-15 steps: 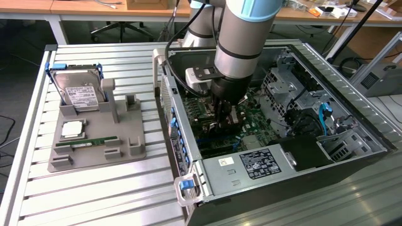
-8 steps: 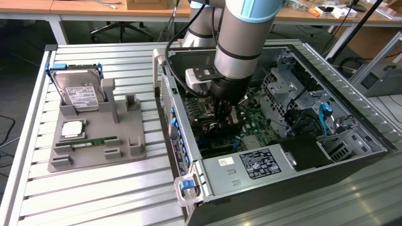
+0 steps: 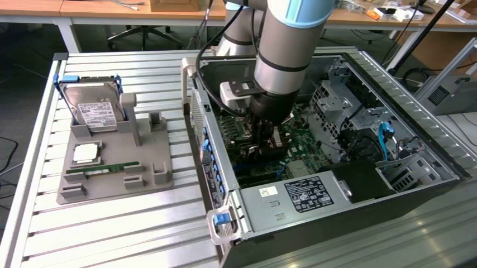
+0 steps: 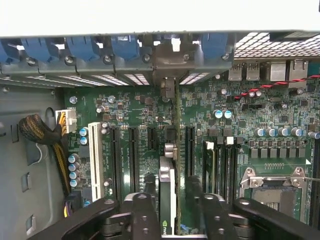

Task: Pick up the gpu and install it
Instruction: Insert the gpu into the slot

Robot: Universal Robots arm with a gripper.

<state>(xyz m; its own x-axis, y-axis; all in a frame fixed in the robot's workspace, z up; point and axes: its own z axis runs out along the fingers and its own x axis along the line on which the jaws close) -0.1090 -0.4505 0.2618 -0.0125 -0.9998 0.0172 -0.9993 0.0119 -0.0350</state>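
The gpu (image 4: 169,172) stands on edge in a motherboard (image 4: 135,107) slot, its metal bracket (image 4: 167,62) up against the case's rear slot openings. My gripper (image 4: 171,186) straddles the card. Its dark fingers (image 4: 149,184) sit on either side of the card with a small gap showing, so the jaws stand open around it. In the exterior view the gripper (image 3: 266,133) reaches down into the open computer case (image 3: 402,89) over the green motherboard (image 3: 298,148), and the gpu (image 3: 275,135) shows as a thin pale edge just below the wrist.
A grey parts tray (image 3: 153,178) on the slatted table at the exterior view's left holds a silver hard drive (image 3: 93,110), a square chip (image 3: 86,152) and a green RAM stick (image 3: 111,167). Inside the case are the power supply (image 3: 298,195), drive cages (image 3: 350,106) and cables (image 4: 37,131).
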